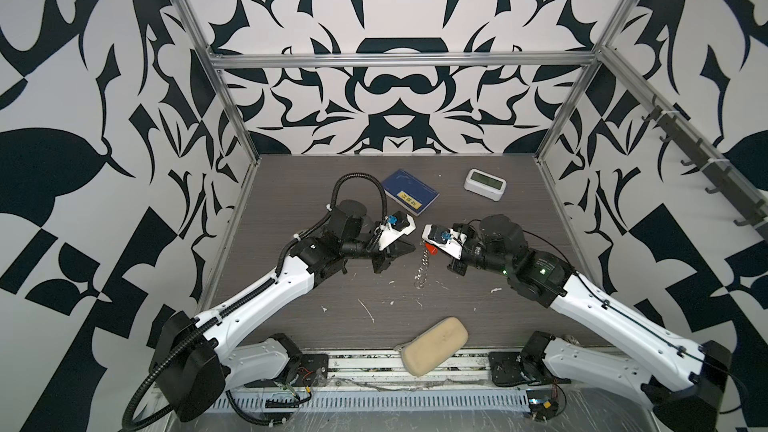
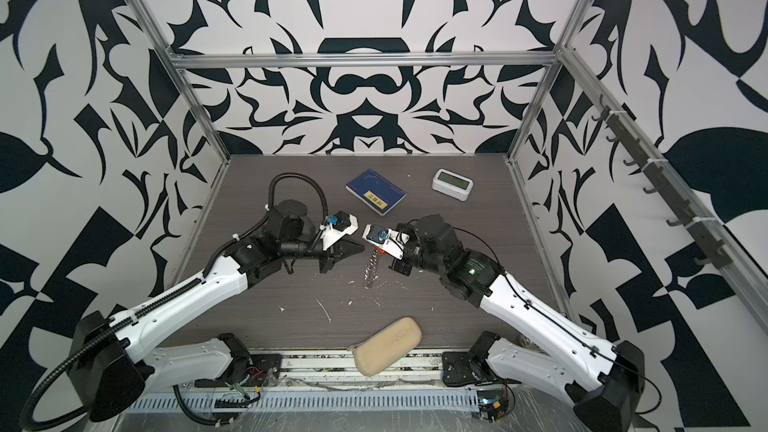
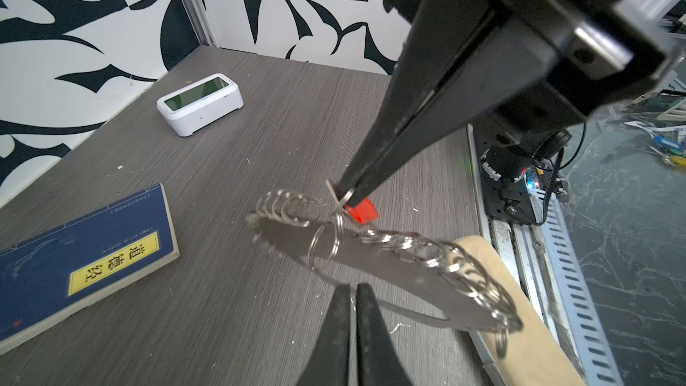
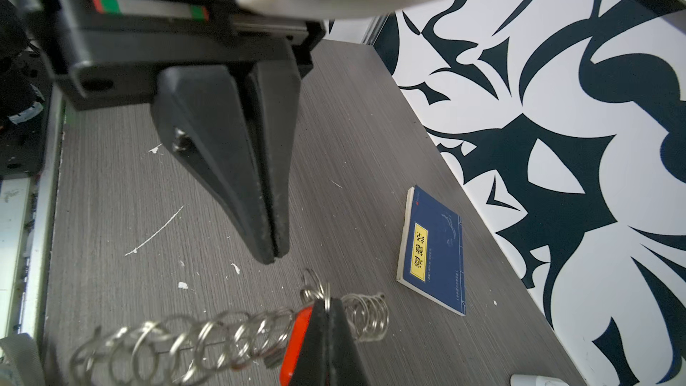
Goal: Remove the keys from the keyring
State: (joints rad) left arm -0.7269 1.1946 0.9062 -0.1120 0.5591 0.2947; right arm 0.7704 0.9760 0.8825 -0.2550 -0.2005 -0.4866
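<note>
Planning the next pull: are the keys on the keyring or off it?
On. In the left wrist view the right gripper pinches the keyring, and the keys hang from it.

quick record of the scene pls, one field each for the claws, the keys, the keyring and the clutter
left claw: shut, empty, close to the keyring
right claw: shut on the keyring
keyring: hanging below the right claw, keys not yet off
clutter: blue book, white clock, beige pad on the table
</note>
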